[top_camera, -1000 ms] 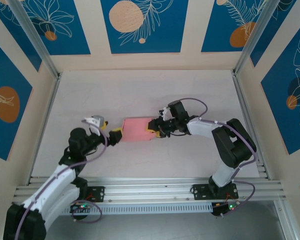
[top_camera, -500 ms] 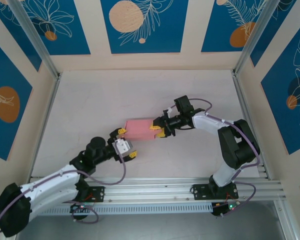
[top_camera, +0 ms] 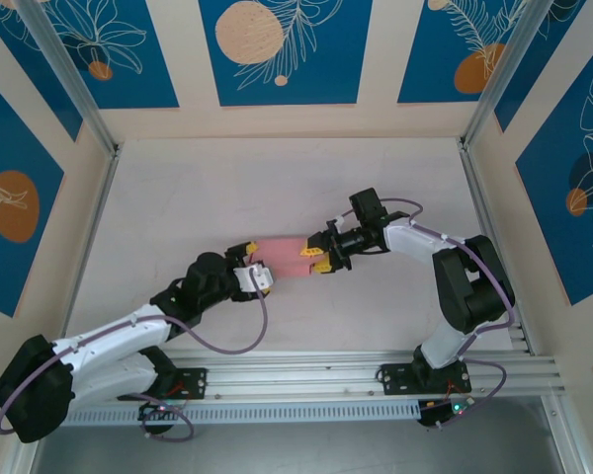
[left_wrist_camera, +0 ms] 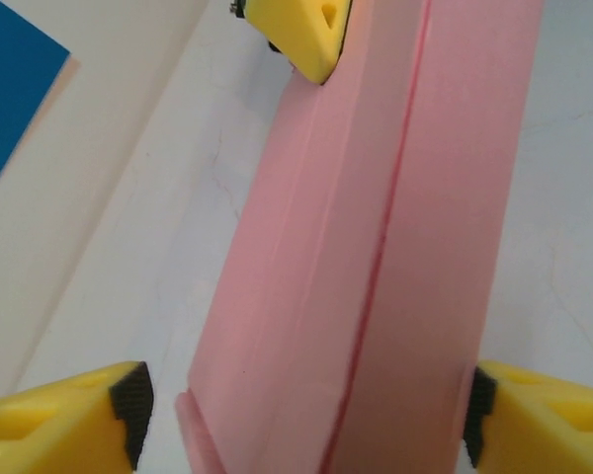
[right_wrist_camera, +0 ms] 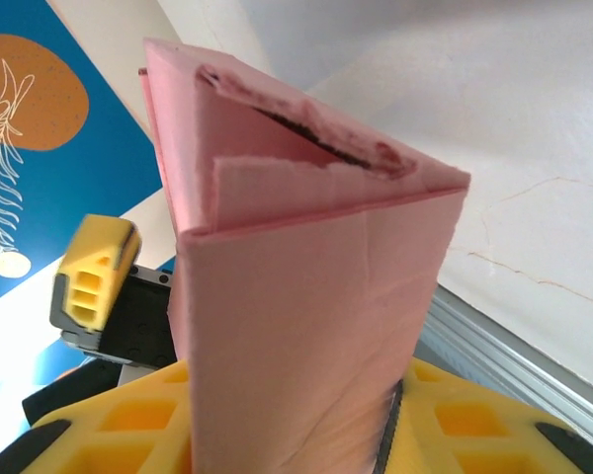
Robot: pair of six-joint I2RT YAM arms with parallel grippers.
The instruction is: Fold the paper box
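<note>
One paper box (top_camera: 282, 254) between left gripper (top_camera: 251, 264), right gripper (top_camera: 316, 259), patterned walls (top_camera: 277, 59) around

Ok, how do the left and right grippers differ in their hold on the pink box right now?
Grip: the right gripper has its jaws clamped on the pale pink paper box, while the left gripper only straddles it, with a gap beside one jaw.
End: the right gripper holds the box's right end; the left gripper sits at its left end.
Shared: both have yellow jaws and face each other along the same box.
</note>
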